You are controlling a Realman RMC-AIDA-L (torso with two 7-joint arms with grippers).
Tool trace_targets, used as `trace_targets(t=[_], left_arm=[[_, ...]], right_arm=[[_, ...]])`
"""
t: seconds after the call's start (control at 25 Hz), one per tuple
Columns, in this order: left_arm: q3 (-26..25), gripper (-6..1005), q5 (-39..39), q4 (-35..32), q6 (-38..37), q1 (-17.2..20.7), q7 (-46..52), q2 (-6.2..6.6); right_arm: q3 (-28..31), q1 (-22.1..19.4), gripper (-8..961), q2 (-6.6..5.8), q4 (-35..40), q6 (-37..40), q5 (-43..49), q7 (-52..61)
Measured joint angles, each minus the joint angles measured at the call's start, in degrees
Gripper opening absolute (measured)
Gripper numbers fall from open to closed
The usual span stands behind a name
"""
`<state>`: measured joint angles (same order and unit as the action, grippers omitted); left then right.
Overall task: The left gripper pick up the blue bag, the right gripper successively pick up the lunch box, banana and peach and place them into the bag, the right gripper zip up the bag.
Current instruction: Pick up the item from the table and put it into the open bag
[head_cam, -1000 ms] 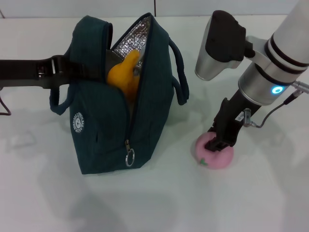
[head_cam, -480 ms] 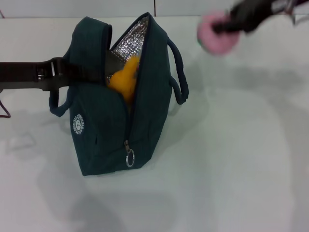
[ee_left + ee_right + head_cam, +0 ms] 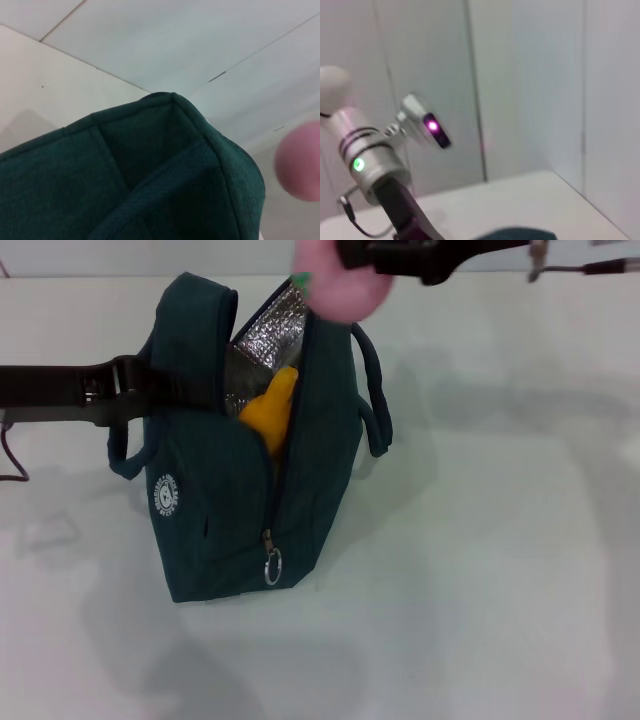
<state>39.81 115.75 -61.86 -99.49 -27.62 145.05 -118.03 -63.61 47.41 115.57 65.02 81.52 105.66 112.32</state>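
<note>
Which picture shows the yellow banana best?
The head view: the banana pokes up inside the open bag. The left wrist view shows only the bag's outside and the peach; the right wrist view shows no banana.

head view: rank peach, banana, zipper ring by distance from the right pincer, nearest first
1. peach: held by the right pincer, above the bag's open top.
2. banana: inside the bag, below the peach.
3. zipper ring: low on the bag's near end, farthest.

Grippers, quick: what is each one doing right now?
Left gripper: shut on the bag, holding its side near the top.
Right gripper: shut on the peach, above the bag's open top.
</note>
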Motion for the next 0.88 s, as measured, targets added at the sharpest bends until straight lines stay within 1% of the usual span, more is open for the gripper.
trace_targets(t=[0.04,0.2,0.36,0.56,0.64,0.88], left_arm=[[0.0,35,0.0,0.0,0.0,-0.1,0.1,0.00],[0.0,35,0.0,0.1,0.0,-0.4,0.1,-0.07],[0.0,35,0.0,1.0,0.0,-0.8,0.0,-0.01],[-0.1,35,0.0,1.3,0.1,-0.8,-0.3,0.06],[-0.3,35,0.0,1.3,0.1,-0.7,-0.3,0.15],[-0.4,35,0.0,1.3,0.1,-0.5,-0.5,0.24]], right_arm=[[-0.4,0.3,142,0.00,-1.5,-0.5,-1.1,-1.2],[-3.2,2.8,112,0.23,-11.8,-3.6,-7.7,-8.3],[-8.0,4.0,81,0.31,-17.2,-8.7,-9.6,-12.6],[-15.9,4.0,54,0.62,-20.4,-15.7,-12.1,-13.3],[-18.0,3.7,49,0.62,-20.8,-17.6,-13.0,-13.3],[-18.4,2.2,36,0.36,-20.1,-18.2,-16.0,-13.3]])
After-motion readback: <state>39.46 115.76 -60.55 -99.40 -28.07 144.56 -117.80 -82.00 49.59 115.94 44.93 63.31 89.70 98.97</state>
